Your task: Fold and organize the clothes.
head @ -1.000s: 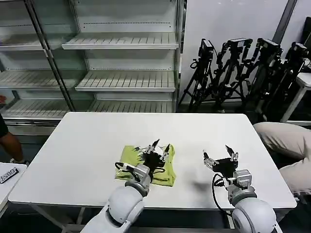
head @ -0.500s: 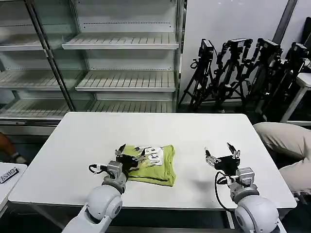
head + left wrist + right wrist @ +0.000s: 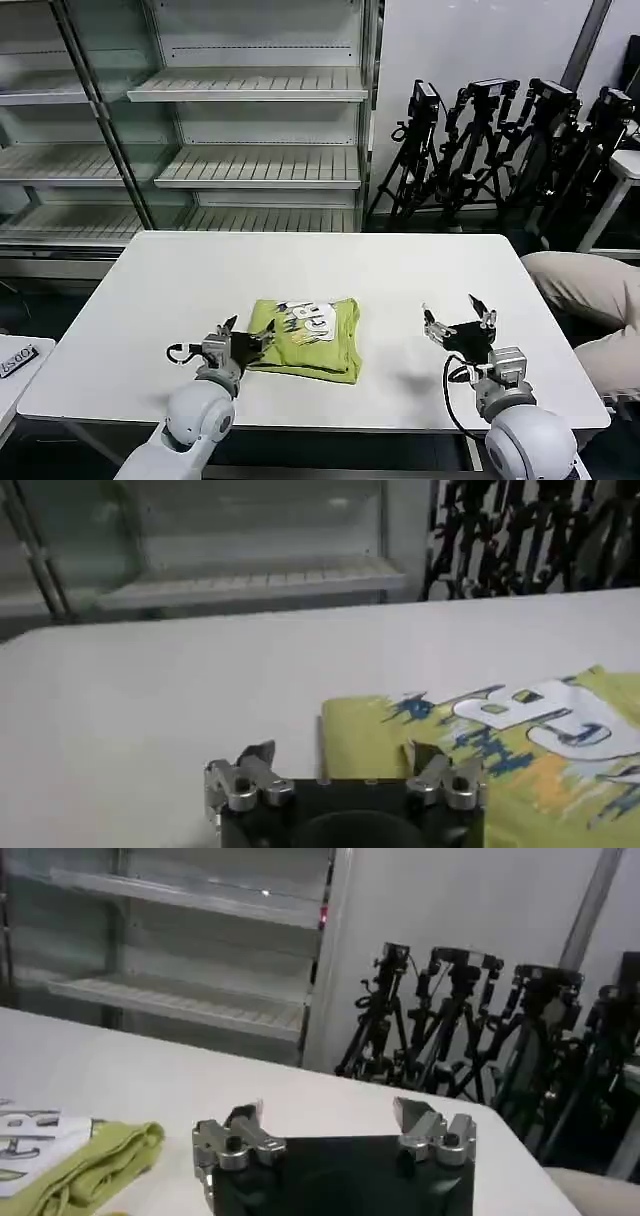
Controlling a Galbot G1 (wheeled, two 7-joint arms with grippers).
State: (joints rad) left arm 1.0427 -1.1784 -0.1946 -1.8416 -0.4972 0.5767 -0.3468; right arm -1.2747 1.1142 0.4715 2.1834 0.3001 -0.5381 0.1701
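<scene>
**T-shirt folded, my left claw at its edge**

The T-shirt [image 3: 305, 338] lies on the white table [image 3: 180, 290] as a compact, roughly square packet, near the front edge and a little left of centre. Its printed graphic faces up, white letters with blue and orange marks. The edges look stacked and fairly even, with a rounded fold along the side nearest my right arm. I judge the folding itself to be done or very nearly so. What may remain is a small tidy: squaring the corner nearest my left claw, or shifting the packet to a neater spot, if that is wanted. I cannot tell from here whether any layer inside is bunched.

My left gripper [image 3: 243, 342] sits low over the table at the shirt's left edge, pointing towards it. Its fingers [image 3: 243, 777] are spread, holding nothing; in the left wrist view one tip stands over bare table and the other over the yellow-green cloth. Whether that tip touches the fabric I cannot tell.

My right gripper [image 3: 458, 322] hangs over bare table well to the right of the shirt, clear of it. Its fingers [image 3: 430, 1125] are also spread wide and empty, aimed forward across the table towards the tripods [image 3: 500, 150] behind.
</scene>
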